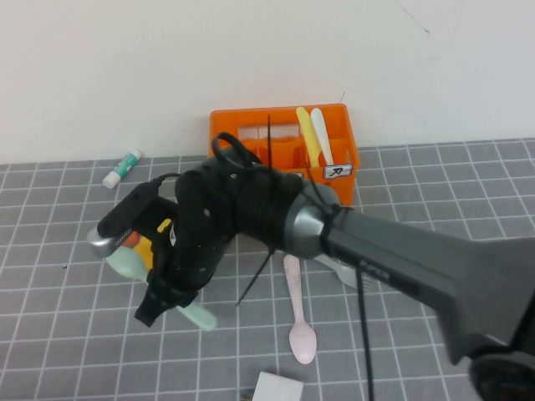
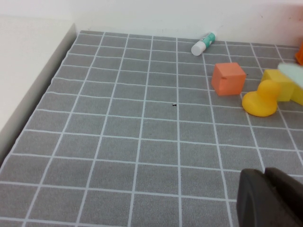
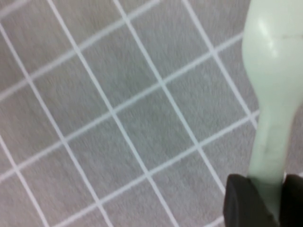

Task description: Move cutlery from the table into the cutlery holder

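Note:
My right gripper (image 1: 159, 302) is shut on the mint-green spoon (image 1: 125, 264), gripping its handle over the table's left-centre; the handle end sticks out past the fingers. In the right wrist view the spoon (image 3: 272, 94) runs between the two dark fingers (image 3: 241, 204) above the grey gridded table (image 3: 118, 118). The orange cutlery holder (image 1: 251, 127) stands at the back, with the yellow knife (image 1: 307, 134) and white knife (image 1: 322, 138) in its right compartment. The pink spoon (image 1: 297, 309) lies on the table. A pale grey piece (image 1: 341, 270), probably the fork, shows under the arm. My left gripper (image 2: 267, 198) is shut and empty, well above the table's left side.
A white-and-green tube (image 1: 123, 168) lies at the back left. The orange block (image 2: 228, 78), yellow duck (image 2: 260, 99) and yellow block (image 2: 284, 85) sit near the spoon's bowl. A white card (image 1: 277, 388) lies at the front edge. A thin black strip (image 1: 255, 280) hangs from the right arm.

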You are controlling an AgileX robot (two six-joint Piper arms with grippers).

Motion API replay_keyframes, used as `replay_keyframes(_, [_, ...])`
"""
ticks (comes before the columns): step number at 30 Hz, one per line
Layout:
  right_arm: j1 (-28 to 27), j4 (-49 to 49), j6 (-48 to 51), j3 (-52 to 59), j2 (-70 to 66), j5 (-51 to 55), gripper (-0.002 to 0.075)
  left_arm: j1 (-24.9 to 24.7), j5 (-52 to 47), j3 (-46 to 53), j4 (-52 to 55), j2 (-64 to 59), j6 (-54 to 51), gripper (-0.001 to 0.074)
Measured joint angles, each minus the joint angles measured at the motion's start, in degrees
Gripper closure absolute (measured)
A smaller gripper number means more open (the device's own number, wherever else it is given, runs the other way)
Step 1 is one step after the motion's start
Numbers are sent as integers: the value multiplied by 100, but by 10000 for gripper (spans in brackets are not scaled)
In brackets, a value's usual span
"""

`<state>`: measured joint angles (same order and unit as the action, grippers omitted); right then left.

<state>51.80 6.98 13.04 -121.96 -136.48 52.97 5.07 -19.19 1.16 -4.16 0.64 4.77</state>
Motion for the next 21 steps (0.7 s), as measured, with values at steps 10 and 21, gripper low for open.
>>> replay_keyframes(10, [12, 255, 0, 2746, 1679, -2898, 581, 0, 0, 0, 0, 0, 11, 736])
replay_keyframes(21, [79, 741, 11, 6159, 3287, -8718, 581, 0, 0, 0, 0, 0, 11, 736])
